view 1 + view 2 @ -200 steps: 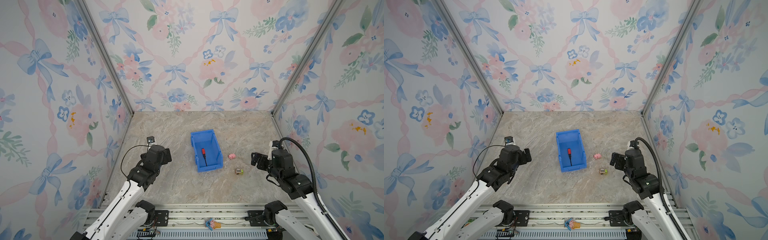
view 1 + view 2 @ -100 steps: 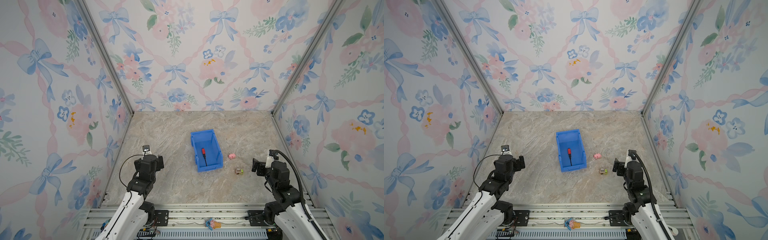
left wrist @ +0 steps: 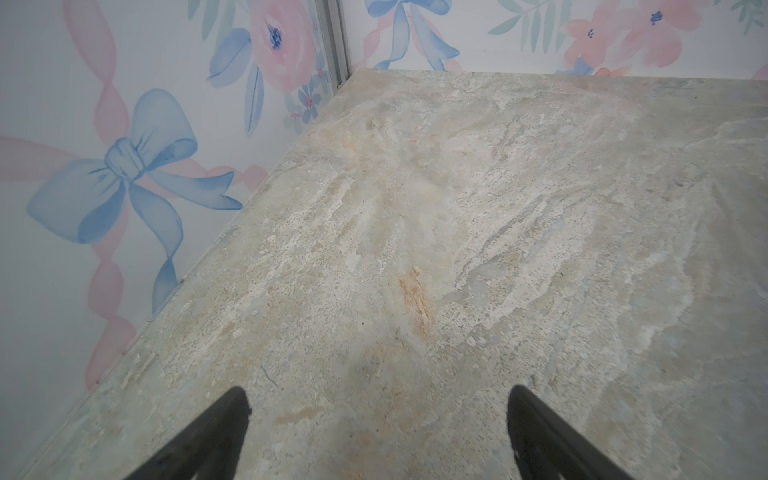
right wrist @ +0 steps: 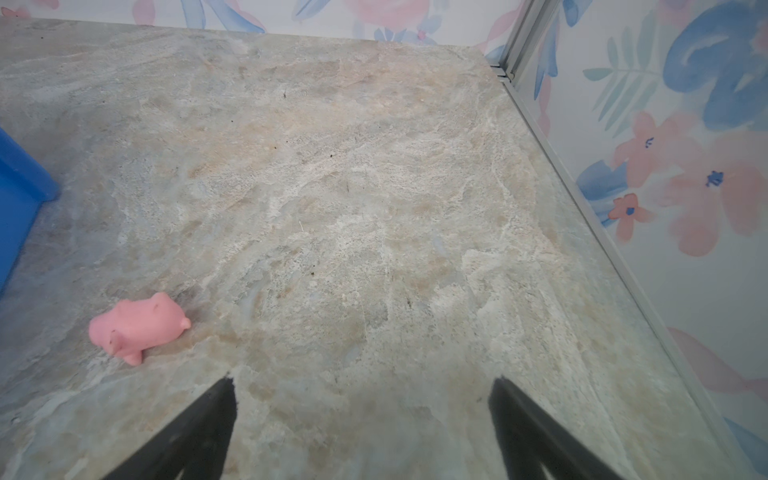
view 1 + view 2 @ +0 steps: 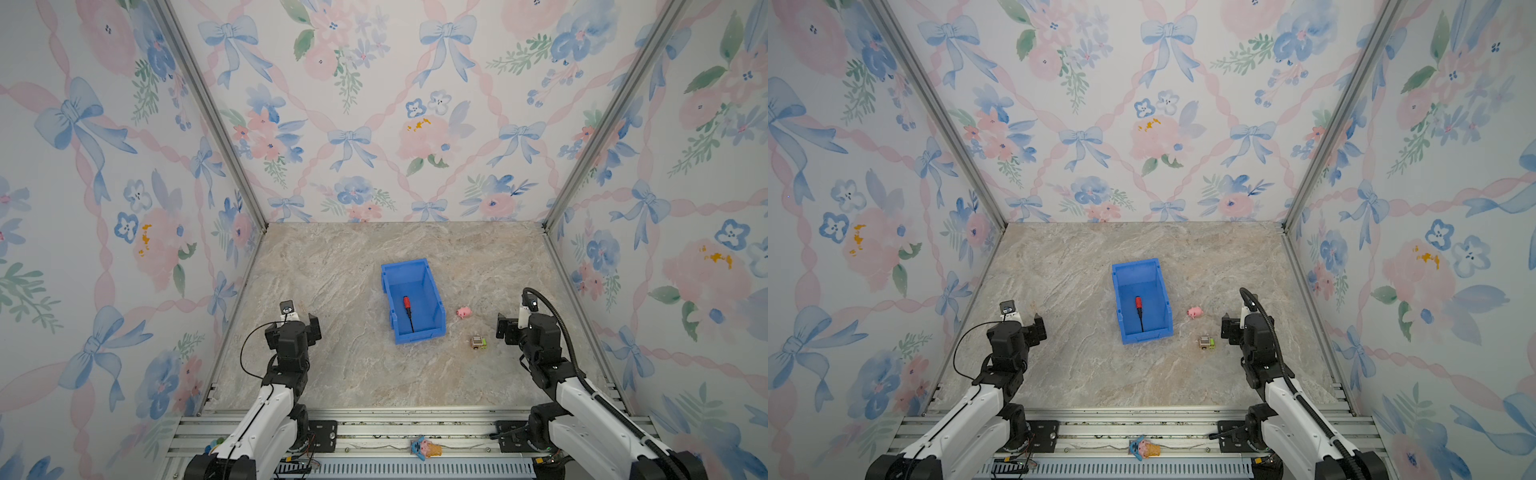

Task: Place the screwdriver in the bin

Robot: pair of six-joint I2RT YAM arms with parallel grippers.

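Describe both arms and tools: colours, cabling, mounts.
Both alike: the left arm and right arm have white lower links, black joints and black wrist housings. The left has a thin black cable looping beside it and a small camera module on a white bracket. The right has a thick ribbed black hose. The left tool and right tool each have two plain black tapered fingers, no markings visible.

Pink pig toy (image 5: 463,312) on marbled tabletop (image 5: 332,370), small toy car (image 5: 478,343) near it, floral bow-print walls (image 5: 374,124)

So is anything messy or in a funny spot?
Yes: a small toy cone lies on the metal rail in front of the table, off the work surface. The screwdriver sits neatly in the bin.
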